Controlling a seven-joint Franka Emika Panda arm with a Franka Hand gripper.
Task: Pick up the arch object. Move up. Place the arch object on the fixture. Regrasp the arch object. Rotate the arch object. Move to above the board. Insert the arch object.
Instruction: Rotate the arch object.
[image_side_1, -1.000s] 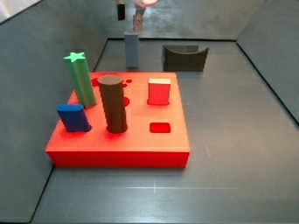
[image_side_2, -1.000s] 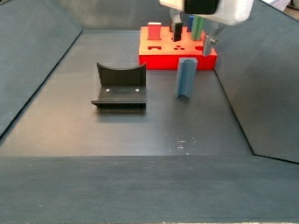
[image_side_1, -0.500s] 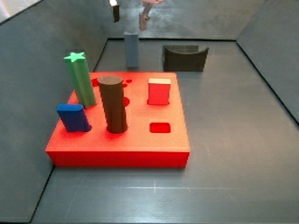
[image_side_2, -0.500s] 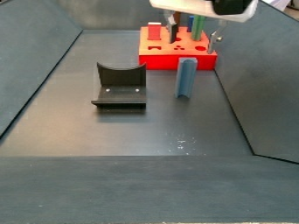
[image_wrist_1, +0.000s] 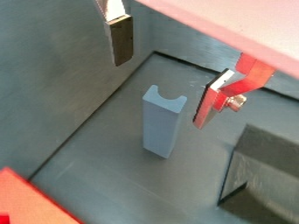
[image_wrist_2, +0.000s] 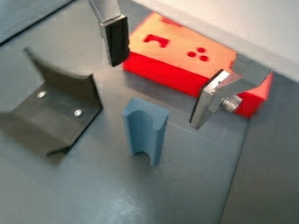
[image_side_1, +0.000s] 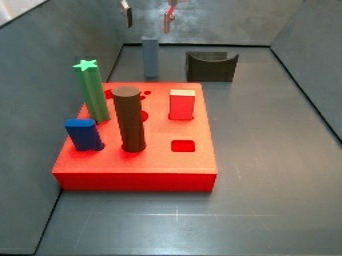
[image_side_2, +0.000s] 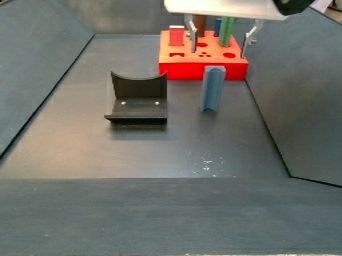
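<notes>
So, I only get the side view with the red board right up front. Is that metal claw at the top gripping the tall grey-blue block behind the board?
Observer: No. In both wrist views the gripper hangs open above the arch object, its fingers spread to either side and touching nothing.
Operator: Is the block's top flat?
Observer: No, a wrist view shows a curved notch cut into its top end.
Operator: Does it lean on that dark thing beside it?
Observer: No. In a side view it stands upright on the floor, clearly apart from the fixture.
</notes>
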